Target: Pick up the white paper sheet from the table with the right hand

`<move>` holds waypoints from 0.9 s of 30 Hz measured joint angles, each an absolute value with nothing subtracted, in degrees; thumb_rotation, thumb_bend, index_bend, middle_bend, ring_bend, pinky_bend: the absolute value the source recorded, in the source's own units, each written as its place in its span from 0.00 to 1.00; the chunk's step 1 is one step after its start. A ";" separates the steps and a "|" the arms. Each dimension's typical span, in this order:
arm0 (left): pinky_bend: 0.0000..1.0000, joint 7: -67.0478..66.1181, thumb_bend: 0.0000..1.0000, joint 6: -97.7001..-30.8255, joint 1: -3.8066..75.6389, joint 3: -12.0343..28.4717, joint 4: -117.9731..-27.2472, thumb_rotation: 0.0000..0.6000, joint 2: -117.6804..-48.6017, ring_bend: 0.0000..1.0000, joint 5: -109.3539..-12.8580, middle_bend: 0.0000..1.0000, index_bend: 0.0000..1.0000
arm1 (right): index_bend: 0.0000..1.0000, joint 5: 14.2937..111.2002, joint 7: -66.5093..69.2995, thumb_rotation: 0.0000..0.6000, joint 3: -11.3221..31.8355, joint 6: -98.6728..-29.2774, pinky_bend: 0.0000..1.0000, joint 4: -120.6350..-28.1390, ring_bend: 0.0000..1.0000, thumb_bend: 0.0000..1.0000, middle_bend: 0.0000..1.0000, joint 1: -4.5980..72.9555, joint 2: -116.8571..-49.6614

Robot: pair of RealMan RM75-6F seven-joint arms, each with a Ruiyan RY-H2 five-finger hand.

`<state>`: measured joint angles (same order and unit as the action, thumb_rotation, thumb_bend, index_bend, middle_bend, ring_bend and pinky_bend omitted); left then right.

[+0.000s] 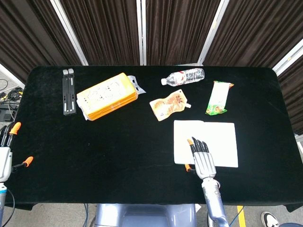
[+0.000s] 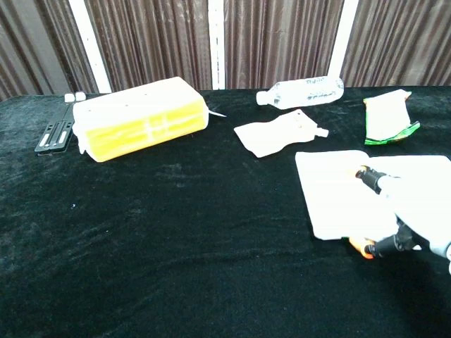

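Dark pleated curtains behind; black velvet-covered table [image 1: 118, 142] across the full frame. White paper sheet [image 1: 218, 137] at lower right of head view, flat on cloth, near edge close to table's front. Right hand [image 1: 202, 158] laid palm-down over sheet's near-left portion, fingers [image 1: 199, 145] extended and pressed flat; orange-tipped thumb [image 2: 361, 248] at sheet's near edge, seemingly at or under it. No grasp closed yet; sheet not lifted. Probable reason for flat pose: thin sheet on soft cloth offers no edge, so pressing and sliding away from the table's front to free a graspable margin. Left hand [image 1: 4, 151] at far lower left, off the work area, holding nothing, fingers apart. Clear of the sheet at upper frame: yellow package [image 1: 106, 96], water bottle [image 1: 183, 76], spouted pouch [image 1: 170, 105], green snack wrapper [image 1: 218, 98], black bar [image 1: 69, 91].
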<state>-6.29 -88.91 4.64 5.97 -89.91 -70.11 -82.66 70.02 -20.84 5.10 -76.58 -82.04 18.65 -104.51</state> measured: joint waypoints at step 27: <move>0.00 -5.89 0.11 -89.99 4.52 6.27 -89.59 1.00 -70.64 0.00 -83.23 0.00 0.00 | 0.00 67.75 -14.70 1.00 17.74 -88.82 0.00 -84.37 0.00 0.34 0.00 12.61 -101.00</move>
<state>-5.89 -89.99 4.52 6.27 -89.59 -70.64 -83.23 67.75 -14.70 17.74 -88.82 -84.37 12.61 -101.00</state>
